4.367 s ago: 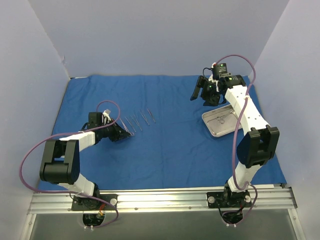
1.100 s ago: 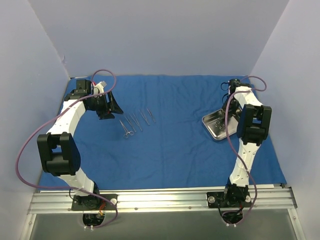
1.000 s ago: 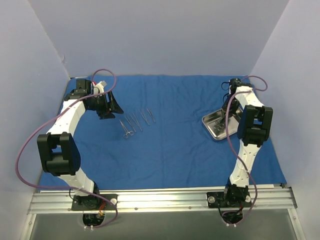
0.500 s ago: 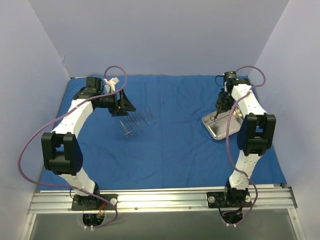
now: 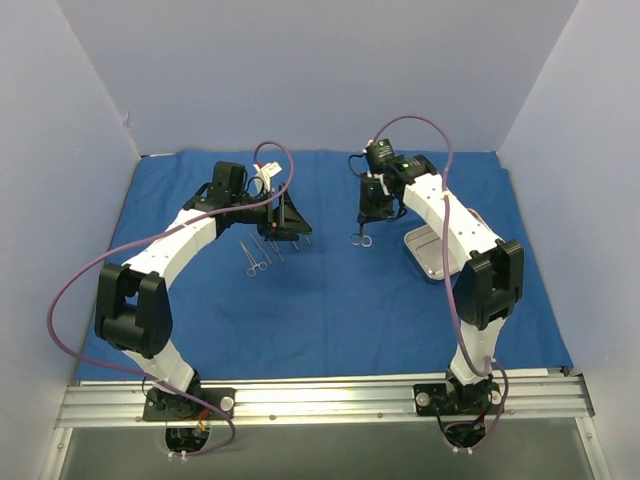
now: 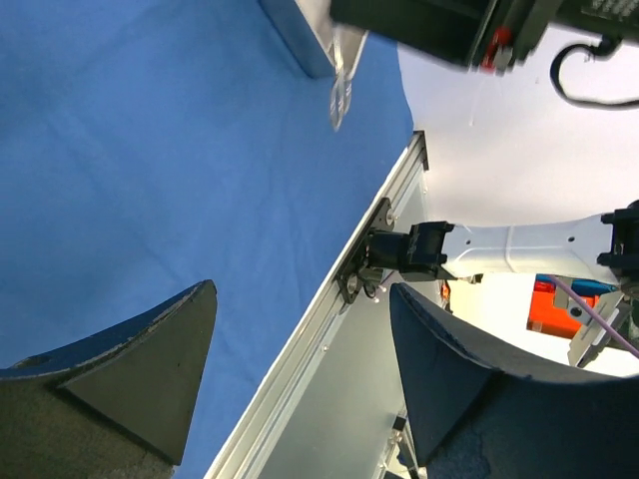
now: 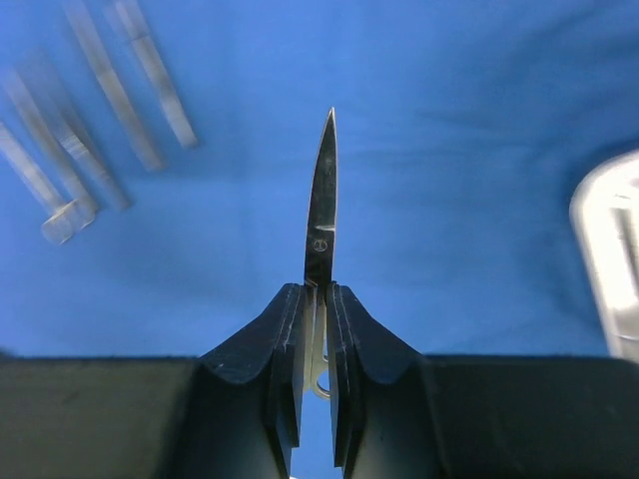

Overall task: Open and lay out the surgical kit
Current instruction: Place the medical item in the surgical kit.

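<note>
The royal-blue cloth wrap (image 5: 330, 310) lies spread flat over the table. Several thin silver instruments (image 5: 268, 247) lie in a row on it left of centre, blurred in the right wrist view (image 7: 100, 95). My left gripper (image 5: 289, 226) hovers over the right end of that row, open and holding nothing (image 6: 300, 369). My right gripper (image 5: 367, 216) hangs above the cloth's middle, shut on a pair of silver scissors (image 7: 320, 205) that dangles below it (image 5: 360, 238). The steel tray (image 5: 432, 252) sits to the right of it, its rim at the right edge (image 7: 607, 249).
Pale walls close in the left, back and right sides. A metal rail (image 5: 320, 395) with both arm bases runs along the near edge. The two grippers are close together over the middle back of the cloth. The left wrist view shows the rail (image 6: 329, 309) and the right arm's base (image 6: 414, 249).
My right gripper has lifted the scissors out of the tray and carried them left to the cloth's middle. My left gripper has swung right over the row of instruments and opened wide from shut.
</note>
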{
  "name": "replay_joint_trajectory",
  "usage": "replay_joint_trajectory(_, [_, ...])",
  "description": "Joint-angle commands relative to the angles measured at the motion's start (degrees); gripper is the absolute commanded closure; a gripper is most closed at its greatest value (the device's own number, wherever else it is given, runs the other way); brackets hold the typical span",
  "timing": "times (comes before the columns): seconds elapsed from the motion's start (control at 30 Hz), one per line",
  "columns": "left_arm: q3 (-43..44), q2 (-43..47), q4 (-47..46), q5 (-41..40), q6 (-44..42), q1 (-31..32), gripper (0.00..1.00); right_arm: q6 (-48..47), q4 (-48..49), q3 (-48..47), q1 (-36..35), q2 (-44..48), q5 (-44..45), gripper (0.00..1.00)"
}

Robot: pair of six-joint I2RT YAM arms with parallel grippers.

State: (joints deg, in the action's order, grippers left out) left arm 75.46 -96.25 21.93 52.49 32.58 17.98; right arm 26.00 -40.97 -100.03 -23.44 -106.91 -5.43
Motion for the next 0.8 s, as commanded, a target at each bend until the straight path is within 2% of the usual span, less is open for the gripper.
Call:
replay_joint_trajectory(0.0, [-0.8, 4.6, -5.6, -1.6, 2.8, 2.6, 0.21, 1.3, -0.1, -3.2, -2.0, 3.6, -2.1, 1.0])
replay_joint_trajectory(0.17, [-5.1, 7.2, -11.0, -4.9, 9.0, 5.4, 0.23, 1.6, 0.4, -5.1, -5.7, 3.3, -4.3, 1.0])
replay_joint_trajectory(0.37, [-6.8, 7.8, -11.9, -9.9, 9.8, 8.6, 0.22, 1.5, -0.9, -8.2, -7.8, 2.1, -7.7, 1.0])
replay_joint_trajectory(0.57, [-7.2, 6.9, -13.7, -11.5, 10.7, 10.0, 0.23, 1.2, -2.1, -10.8, -8.7, 1.7, -9.3, 1.0])
replay_joint_trajectory(0.77, [-7.2, 5.1, -16.9, -11.2, 12.6, 10.0, 0.28, 1.2, -2.2, -10.5, -9.9, 1.6, -9.8, 1.0])
